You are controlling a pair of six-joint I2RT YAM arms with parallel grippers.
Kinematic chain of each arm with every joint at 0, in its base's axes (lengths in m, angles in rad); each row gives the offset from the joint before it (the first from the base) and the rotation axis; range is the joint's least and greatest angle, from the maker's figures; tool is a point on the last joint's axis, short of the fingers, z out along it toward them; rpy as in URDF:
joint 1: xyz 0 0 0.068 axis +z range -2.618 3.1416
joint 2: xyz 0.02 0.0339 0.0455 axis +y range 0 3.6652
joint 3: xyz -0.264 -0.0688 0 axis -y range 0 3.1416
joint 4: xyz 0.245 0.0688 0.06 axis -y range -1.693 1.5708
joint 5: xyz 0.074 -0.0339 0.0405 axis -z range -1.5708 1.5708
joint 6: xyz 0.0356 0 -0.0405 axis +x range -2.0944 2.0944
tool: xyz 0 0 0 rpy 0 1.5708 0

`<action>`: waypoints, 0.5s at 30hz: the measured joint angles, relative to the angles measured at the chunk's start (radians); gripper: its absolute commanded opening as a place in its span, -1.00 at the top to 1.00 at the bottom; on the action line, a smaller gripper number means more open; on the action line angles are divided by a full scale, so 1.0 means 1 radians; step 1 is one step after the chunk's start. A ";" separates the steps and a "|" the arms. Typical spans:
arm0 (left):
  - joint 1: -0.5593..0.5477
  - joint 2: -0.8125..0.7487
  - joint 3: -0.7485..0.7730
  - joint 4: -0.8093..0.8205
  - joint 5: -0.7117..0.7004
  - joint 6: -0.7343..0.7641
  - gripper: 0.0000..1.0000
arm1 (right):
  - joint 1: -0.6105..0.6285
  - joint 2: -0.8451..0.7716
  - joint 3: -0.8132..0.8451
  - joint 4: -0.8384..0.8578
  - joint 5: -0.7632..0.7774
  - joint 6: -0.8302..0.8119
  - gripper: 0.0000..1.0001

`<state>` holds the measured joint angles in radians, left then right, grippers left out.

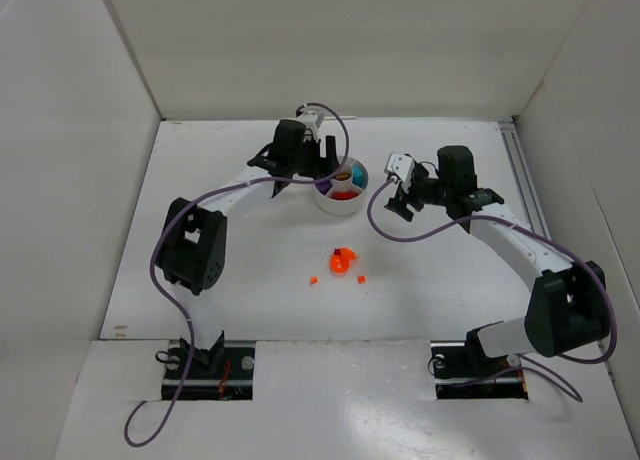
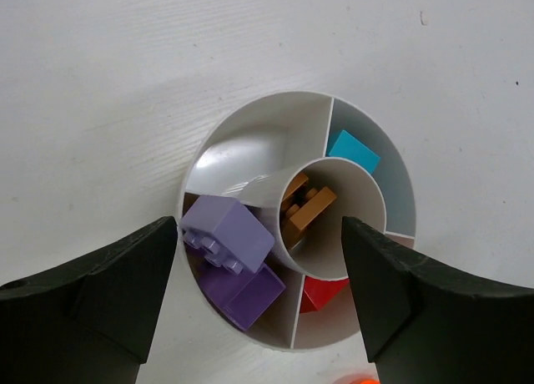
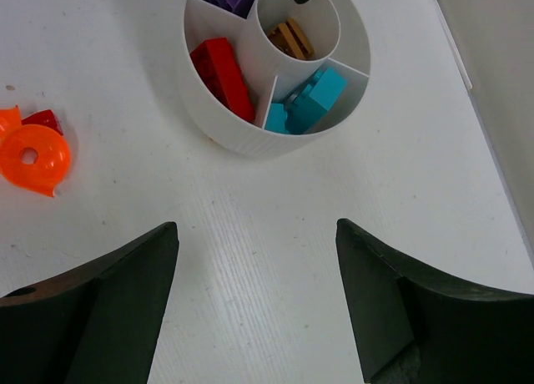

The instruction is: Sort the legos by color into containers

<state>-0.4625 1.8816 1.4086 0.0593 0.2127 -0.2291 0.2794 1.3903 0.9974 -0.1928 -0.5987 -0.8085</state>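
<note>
Spanning the white bench (image 1: pixel 250 290), the work centres on the round white dish (image 2: pixel 242 133), and the step in hand reads as a drop-off. The left gripper (image 2: pixel 259 234) hovers over the dish, jaws spread and empty, with a lilac brick (image 2: pixel 229 229) lying on a purple brick (image 2: pixel 250 294) in one wedge. The right gripper (image 3: pixel 254 234), also spread and empty, hangs just beside the dish. Next, I judge, come the orange round piece (image 1: pixel 343 260) and the small orange bits (image 1: pixel 313 279) on the bench nearby, which call for a fine, low pinch.
</note>
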 measured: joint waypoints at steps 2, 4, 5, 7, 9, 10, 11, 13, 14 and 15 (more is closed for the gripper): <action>0.000 -0.018 0.000 -0.006 -0.016 0.005 -0.57 | 0.000 0.000 0.000 0.000 -0.004 0.000 -0.62; 0.000 -0.041 0.000 -0.012 -0.035 0.013 -0.57 | 0.000 0.000 0.000 0.000 -0.005 0.000 -0.62; 0.000 -0.051 0.000 -0.013 -0.045 0.016 -0.57 | 0.000 0.000 0.000 0.000 -0.005 0.000 -0.62; 0.000 -0.068 0.003 -0.016 -0.064 0.022 -0.57 | 0.000 0.000 0.000 0.000 -0.005 0.000 -0.62; 0.000 -0.076 0.014 -0.020 -0.075 0.027 -0.57 | 0.000 0.000 0.000 0.000 -0.005 0.000 -0.62; 0.000 -0.078 0.016 -0.020 -0.079 0.029 -0.57 | 0.000 0.000 0.000 0.000 -0.005 0.000 -0.62; 0.000 -0.080 0.018 -0.020 -0.083 0.032 -0.57 | 0.000 0.000 0.000 0.000 -0.005 0.000 -0.62; 0.000 -0.086 0.019 -0.026 -0.086 0.036 -0.73 | 0.000 0.000 0.000 0.000 -0.005 -0.002 -0.62; 0.000 -0.092 0.019 -0.032 -0.087 0.038 -0.87 | 0.002 0.000 0.000 -0.001 -0.004 -0.006 -0.62; 0.000 -0.099 0.017 -0.036 -0.087 0.038 -1.00 | 0.006 0.000 0.000 -0.002 -0.001 -0.010 -0.64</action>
<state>-0.4629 1.7828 1.4254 0.0231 0.1257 -0.1909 0.2852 1.3903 0.9974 -0.1944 -0.5995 -0.8185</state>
